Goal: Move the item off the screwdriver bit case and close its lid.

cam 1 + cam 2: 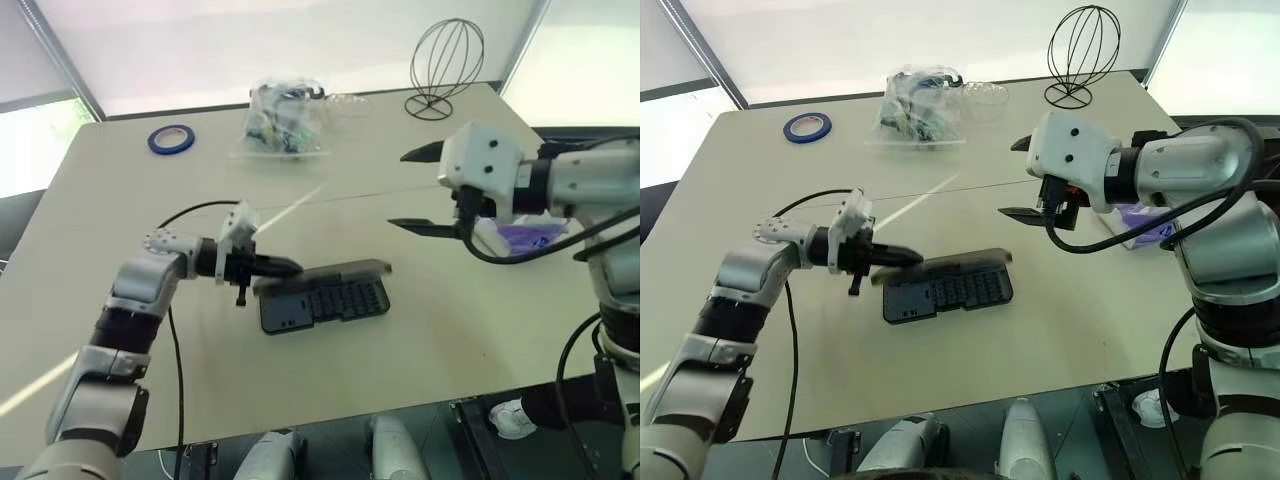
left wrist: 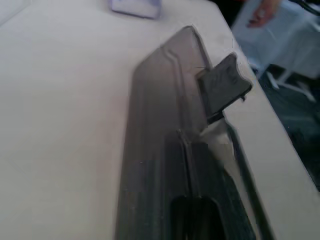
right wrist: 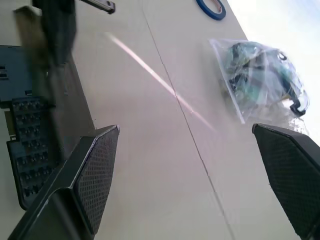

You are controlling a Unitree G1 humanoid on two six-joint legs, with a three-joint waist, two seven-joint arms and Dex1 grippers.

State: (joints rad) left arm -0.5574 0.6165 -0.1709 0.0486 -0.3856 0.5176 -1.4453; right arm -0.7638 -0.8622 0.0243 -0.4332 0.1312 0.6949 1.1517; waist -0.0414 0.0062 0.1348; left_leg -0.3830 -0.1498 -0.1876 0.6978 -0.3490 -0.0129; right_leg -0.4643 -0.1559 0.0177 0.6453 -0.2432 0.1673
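Closing the lid (image 1: 330,272) was the step in hand: my left gripper (image 1: 285,267), fingers pressed together and empty, nudged its raised edge over the screwdriver bit case (image 1: 325,303) near the counter's (image 1: 120,190) front. Next, I judged, push it flat until latched. Farther right, the right gripper (image 1: 428,190) hung wide open, empty; the item (image 1: 530,237) lay beyond.

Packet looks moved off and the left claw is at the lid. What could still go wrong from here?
The left claw, shut, meets the half-raised lid only at its end, so the lid might slip and drop back open. Pushing there could slide the screwdriver bit case across the table rather than shut it. The purple packet lies close to the table's right edge behind the open right claw; a careless arm move may knock it off.
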